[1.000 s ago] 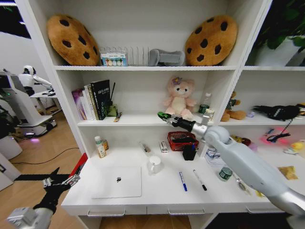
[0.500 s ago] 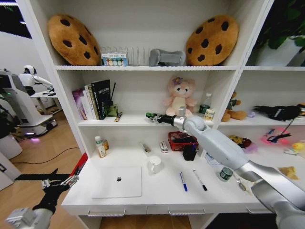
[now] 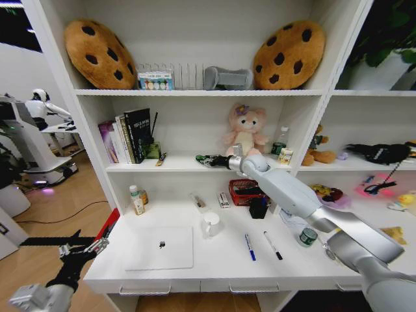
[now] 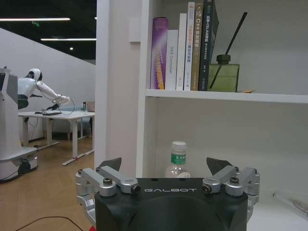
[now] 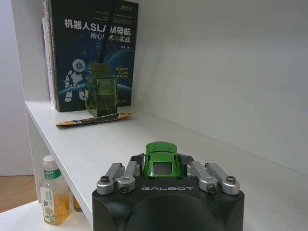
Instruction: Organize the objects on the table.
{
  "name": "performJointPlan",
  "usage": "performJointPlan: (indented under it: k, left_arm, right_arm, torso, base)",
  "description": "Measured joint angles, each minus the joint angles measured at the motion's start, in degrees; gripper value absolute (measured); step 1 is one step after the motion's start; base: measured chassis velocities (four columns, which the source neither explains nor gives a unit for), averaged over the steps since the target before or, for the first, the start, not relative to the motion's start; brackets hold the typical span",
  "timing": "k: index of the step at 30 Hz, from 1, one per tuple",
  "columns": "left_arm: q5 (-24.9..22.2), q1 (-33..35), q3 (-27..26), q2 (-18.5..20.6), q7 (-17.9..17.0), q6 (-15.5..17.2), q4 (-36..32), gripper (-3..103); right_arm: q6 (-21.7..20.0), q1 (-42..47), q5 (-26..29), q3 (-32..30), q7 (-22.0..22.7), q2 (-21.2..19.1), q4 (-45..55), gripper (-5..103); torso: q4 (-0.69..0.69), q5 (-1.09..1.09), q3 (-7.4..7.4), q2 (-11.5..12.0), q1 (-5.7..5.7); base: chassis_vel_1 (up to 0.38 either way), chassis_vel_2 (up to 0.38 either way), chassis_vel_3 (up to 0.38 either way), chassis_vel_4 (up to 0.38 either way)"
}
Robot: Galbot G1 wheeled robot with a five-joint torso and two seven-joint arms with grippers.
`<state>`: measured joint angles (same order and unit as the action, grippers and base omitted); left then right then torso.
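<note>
Drawers (image 3: 201,286) run along the front edge of the table (image 3: 221,260), and off its left corner the left gripper (image 3: 83,249) hangs low with its fingers spread wide and nothing between them. On the tabletop lie the laptop (image 3: 160,247), closed, then to its right a white mug (image 3: 210,224), the blue pen (image 3: 249,247), the marker (image 3: 273,245) and the green-capped jar (image 3: 307,236), each apart from the next. A bottle (image 3: 136,199) stands farther back at the left, near the shelf wall. Above all this the right arm stretches across to the middle shelf (image 3: 182,166), where the right gripper (image 3: 207,159) is closed on the toy car (image 5: 162,161); in the right wrist view the green car sits pinched between the fingers, just over the shelf board, though I cannot tell whether its wheels touch. Farther along that shelf stand a green diffuser (image 5: 101,90) and a row of books (image 3: 125,136).
</note>
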<state>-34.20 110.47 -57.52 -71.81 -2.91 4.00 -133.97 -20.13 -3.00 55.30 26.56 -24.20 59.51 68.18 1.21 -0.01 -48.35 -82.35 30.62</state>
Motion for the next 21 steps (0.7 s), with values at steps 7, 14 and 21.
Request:
performJointPlan:
  k: [7, 14, 21]
  left_arm:
    - [-0.66, -0.44, -0.44, 0.74, -0.48, -0.04, -0.07, 98]
    - [-1.38, -0.64, -0.76, 0.85, -1.26, 0.18, -0.50, 97]
    - [-1.19, -0.43, -0.76, 0.56, -1.32, 0.27, -0.53, 97]
  right_arm:
    - [-0.28, 0.19, -0.03, 0.24, 1.08, 0.43, 0.58, 41]
    - [-0.83, 0.24, 0.54, 0.37, 2.25, 0.29, 1.31, 63]
    - [-0.40, 1.15, 2.86, -1.94, 4.84, -0.71, 5.41, 85]
  torso:
    - [0.03, 0.01, 0.00, 0.00, -0.01]
    - [0.03, 0.01, 0.00, 0.00, -0.01]
    - [0.01, 0.01, 0.00, 0.00, -0.01]
  base:
    - [0.000, 0.000, 0.000, 0.000]
    - [0.000, 0.000, 0.000, 0.000]
    - [0.000, 0.000, 0.000, 0.000]
